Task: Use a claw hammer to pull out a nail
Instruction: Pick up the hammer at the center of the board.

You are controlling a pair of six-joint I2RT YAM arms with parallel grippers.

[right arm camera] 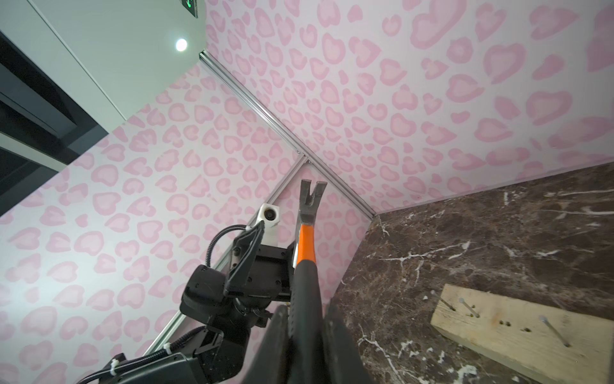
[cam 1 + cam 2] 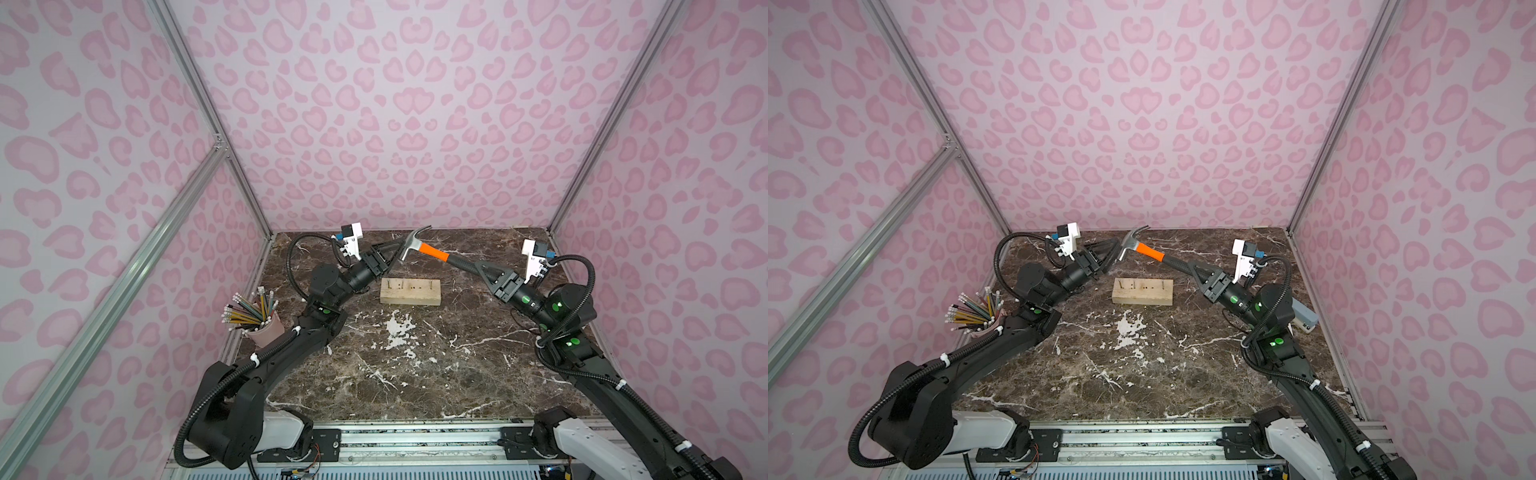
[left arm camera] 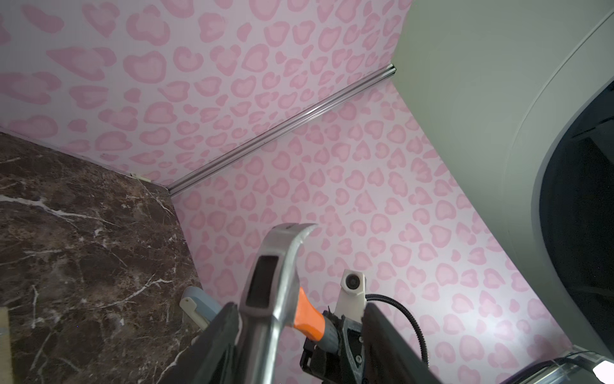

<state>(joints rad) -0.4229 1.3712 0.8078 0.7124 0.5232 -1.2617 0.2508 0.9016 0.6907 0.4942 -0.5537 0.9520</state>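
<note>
The claw hammer (image 2: 434,252) (image 2: 1148,252) hangs in the air above the far part of the marble table, behind a pale wood block (image 2: 410,293) (image 2: 1142,293) (image 1: 518,329) with several nails standing in it, one of them a long nail (image 1: 553,330). My right gripper (image 2: 478,267) (image 2: 1194,268) (image 1: 305,312) is shut on the hammer's black shaft (image 1: 304,292). Its forked claw (image 1: 310,196) points up toward the back wall. My left gripper (image 2: 392,253) (image 2: 1106,254) (image 3: 299,309) stands open around the steel head (image 3: 275,282), which lies against one finger, well apart from the other.
A pink cup of pencils (image 2: 266,328) (image 2: 976,311) stands at the table's left edge beside my left arm. A blue-grey object (image 2: 1304,318) (image 3: 199,306) lies by the right wall behind my right arm. Pink patterned walls close three sides.
</note>
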